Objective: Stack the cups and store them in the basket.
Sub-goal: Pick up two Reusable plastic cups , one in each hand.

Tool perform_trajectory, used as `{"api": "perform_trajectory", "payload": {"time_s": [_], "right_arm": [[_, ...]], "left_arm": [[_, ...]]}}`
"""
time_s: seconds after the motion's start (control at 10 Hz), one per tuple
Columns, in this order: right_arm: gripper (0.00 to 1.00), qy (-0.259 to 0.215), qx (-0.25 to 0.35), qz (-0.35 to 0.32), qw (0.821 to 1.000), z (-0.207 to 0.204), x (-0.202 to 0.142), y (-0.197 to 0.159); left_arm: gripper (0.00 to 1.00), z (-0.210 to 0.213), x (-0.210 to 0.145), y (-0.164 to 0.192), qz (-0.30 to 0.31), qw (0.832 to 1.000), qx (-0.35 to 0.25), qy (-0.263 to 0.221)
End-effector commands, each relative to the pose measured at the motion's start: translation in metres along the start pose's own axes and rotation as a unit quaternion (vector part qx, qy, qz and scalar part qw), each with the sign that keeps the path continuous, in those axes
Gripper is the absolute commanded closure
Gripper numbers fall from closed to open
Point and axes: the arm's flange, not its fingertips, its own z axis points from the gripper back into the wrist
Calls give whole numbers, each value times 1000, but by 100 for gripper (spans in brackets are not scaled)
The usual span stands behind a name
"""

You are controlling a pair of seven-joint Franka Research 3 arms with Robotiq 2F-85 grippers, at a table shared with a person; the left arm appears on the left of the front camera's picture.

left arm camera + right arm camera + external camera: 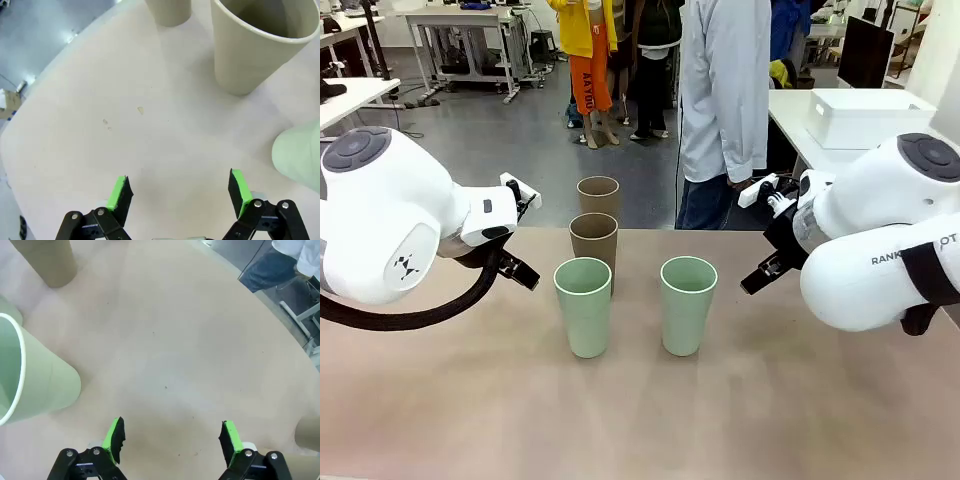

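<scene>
Nothing is stacked yet, as I judge it: every cup I can see stands alone and upright, so the whole job is left.

My left hand (178, 187) hangs over bare bench (640, 420), its green pads spread wide and holding nothing.

Just ahead of it is the left mint cup (583, 305), a tall, tapered, handleless tumbler with a matte pale green skin and a thin rounded rim.

Behind that cup, the near tan cup (593, 245) and, farther back, the far tan cup (598, 197) line up toward the bench's far edge. They have the same tapered shape in a dull brown, and their dark insides are empty.

The right mint cup (688, 303) stands beside the left one, apart from it, with a clear gap between.

My right hand (171, 432) also gapes wide and empty above the smooth beige bench top. At the edge of its wrist view is a tan shape (307, 432), possibly another cup.

Far right, on a separate white table, sits a white rectangular bin (865, 115) of smooth plastic, which I take to be the basket. It is well apart from the cups, and I cannot see inside it.
</scene>
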Motion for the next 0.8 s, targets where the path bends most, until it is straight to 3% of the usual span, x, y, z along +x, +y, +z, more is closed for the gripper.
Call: {"api": "perform_trajectory", "payload": {"time_s": [0.0,0.7], "right_arm": [[0,0,0,0,1000,0,0,0],[0,0,0,0,1000,0,0,0]], "left_arm": [[0,0,0,0,0,1000,0,0],[0,0,0,0,0,1000,0,0]]}}
